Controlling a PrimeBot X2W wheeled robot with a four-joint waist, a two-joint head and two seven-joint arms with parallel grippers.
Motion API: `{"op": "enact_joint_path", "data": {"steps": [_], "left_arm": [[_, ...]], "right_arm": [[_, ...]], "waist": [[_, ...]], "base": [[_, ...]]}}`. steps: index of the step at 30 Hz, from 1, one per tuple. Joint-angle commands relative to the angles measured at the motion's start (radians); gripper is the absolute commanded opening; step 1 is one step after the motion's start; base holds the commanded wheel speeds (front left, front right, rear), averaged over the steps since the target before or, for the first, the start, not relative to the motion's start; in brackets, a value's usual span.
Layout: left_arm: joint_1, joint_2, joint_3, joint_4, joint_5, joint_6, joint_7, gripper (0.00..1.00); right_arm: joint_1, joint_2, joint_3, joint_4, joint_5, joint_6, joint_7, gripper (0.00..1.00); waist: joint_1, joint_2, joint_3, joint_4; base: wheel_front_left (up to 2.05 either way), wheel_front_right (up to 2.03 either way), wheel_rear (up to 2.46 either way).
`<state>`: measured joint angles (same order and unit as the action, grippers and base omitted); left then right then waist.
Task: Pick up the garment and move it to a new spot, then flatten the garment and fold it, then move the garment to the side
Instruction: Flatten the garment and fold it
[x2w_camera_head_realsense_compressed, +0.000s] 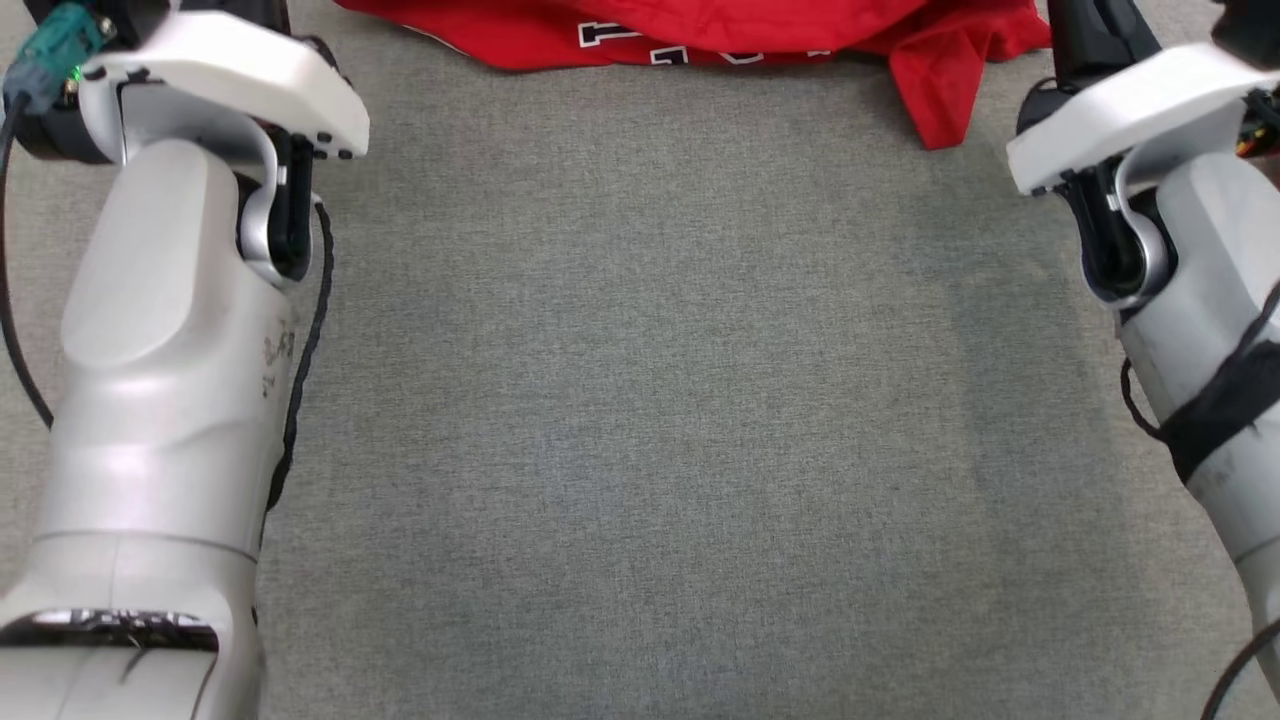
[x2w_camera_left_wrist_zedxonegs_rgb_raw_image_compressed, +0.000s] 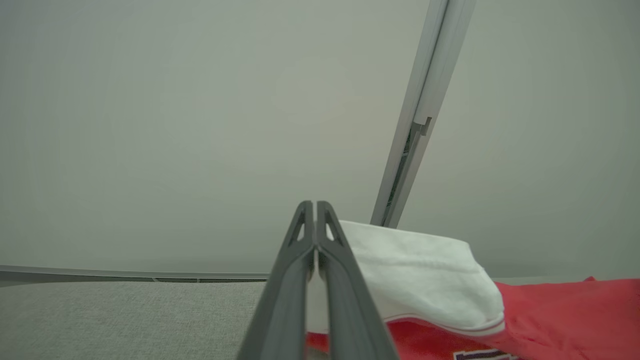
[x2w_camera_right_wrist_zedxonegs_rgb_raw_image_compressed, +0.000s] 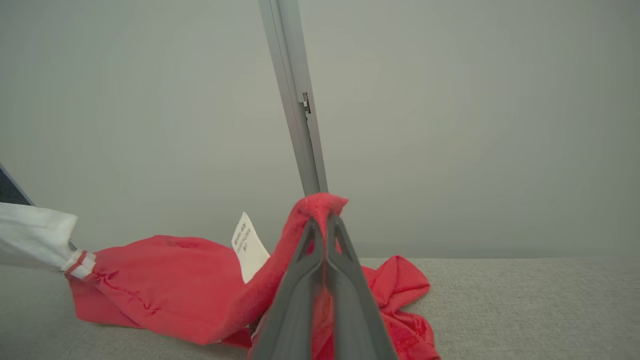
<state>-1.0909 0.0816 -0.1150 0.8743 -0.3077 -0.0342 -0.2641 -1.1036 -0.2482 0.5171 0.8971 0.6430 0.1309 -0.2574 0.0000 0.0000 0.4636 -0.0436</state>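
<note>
shirt (x2w_camera_head_realsense_compressed: 700, 30): bright plain red body
sleeve (x2w_camera_left_wrist_zedxonegs_rgb_raw_image_compressed: 425, 270): white, with a thin red line just above its hem
sleeve seam (x2w_camera_right_wrist_zedxonegs_rgb_raw_image_compressed: 80, 264): narrow red and white bands
lettering (x2w_camera_head_realsense_compressed: 600, 35): white block letters with a dark outline, on the red
care label (x2w_camera_right_wrist_zedxonegs_rgb_raw_image_compressed: 249, 247): white with small dark print
worktop (x2w_camera_head_realsense_compressed: 640, 400): mottled mid-grey, fine woven fleck
left gripper (x2w_camera_left_wrist_zedxonegs_rgb_raw_image_compressed: 315, 207): matte dark grey
right gripper (x2w_camera_right_wrist_zedxonegs_rgb_raw_image_compressed: 325, 222): matte dark grey
left forearm (x2w_camera_head_realsense_compressed: 160, 350): pale silver-grey shell, white wrist cover, black joint and cable
right forearm (x2w_camera_head_realsense_compressed: 1210, 260): pale silver-grey and white, with a black band
plug (x2w_camera_head_realsense_compressed: 55, 45): teal green
wall (x2w_camera_left_wrist_zedxonegs_rgb_raw_image_compressed: 150, 125): plain pale grey-green
post (x2w_camera_left_wrist_zedxonegs_rgb_raw_image_compressed: 425, 100): silver-grey
</note>
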Motion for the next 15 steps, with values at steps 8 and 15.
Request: {"op": "enact_joint_path", "data": {"steps": [8,15], "left_arm": [[0.292,-0.018,0.120,-0.234,0.037,0.013,0.000,0.00],[0.549,-0.028,0.136,-0.422,0.033,0.018,0.000,0.00]], "right_arm": [[0.351,-0.047,-0.132,-0.259,-0.059,-0.001,-0.007,0.00],[0.711,-0.019,-0.276,-0.501,-0.128,-0.001,-0.007,0.00]], "waist": [[0.0000,0.0000,-0.092,0.018],[0.0000,0.0000,-0.164,0.041]], "base": [[0.00,0.00,0.00],[0.00,0.00,0.00]]}}
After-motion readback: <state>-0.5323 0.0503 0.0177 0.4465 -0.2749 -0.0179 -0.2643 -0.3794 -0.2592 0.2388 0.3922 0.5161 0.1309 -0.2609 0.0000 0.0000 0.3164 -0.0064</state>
